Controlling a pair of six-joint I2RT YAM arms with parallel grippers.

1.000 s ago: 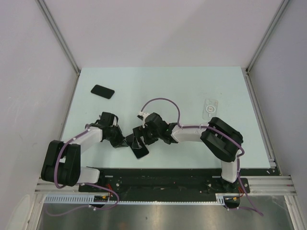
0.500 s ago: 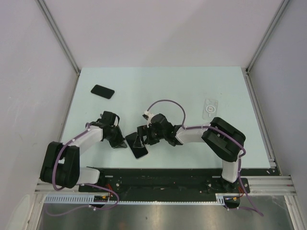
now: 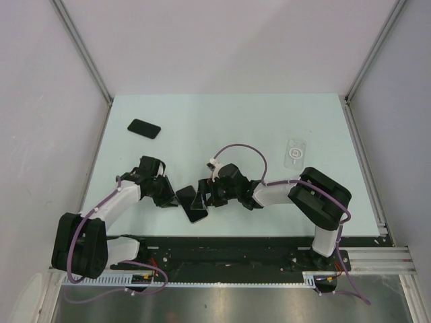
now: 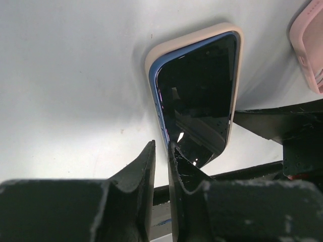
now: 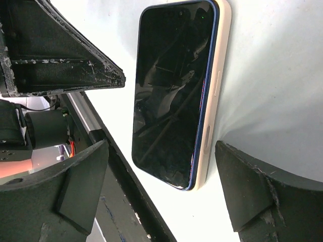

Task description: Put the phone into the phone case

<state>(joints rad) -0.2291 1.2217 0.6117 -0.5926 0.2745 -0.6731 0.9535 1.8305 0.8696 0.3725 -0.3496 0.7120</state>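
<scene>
— Left gripper (image 4: 161,151) has its fingers drawn almost together, only a slit between them and nothing in it. The tips sit right at the left long side of the phone (image 4: 199,96).

— And the other one?

— Right gripper (image 5: 161,146) is spread wide and is empty too. It has one finger out to each side, and the phone lies just ahead, in line with the gap.

— Where's the phone, exactly?

— Screen up on the table (image 3: 236,121), between the two arms and close to the table edge on their side, lying on the cream phone case (image 5: 223,50). From above, its long axis runs slantwise. Each wrist camera looks more or less down that length.

— Is it in?

— Not fully, I'd say. A blue rim shows along one long side, with the case's lip outside it, so that edge looks unseated. I can't judge the other long side.

— Which arm takes it?

— Both are right at it, neither clearly nearer. My guess is the next move is a press down along that exposed edge. The left's closed tips look suited to pushing, and the open right could brace the case. Phone and case look loose on the table, so a sideways shove would likely slide them both.
</scene>
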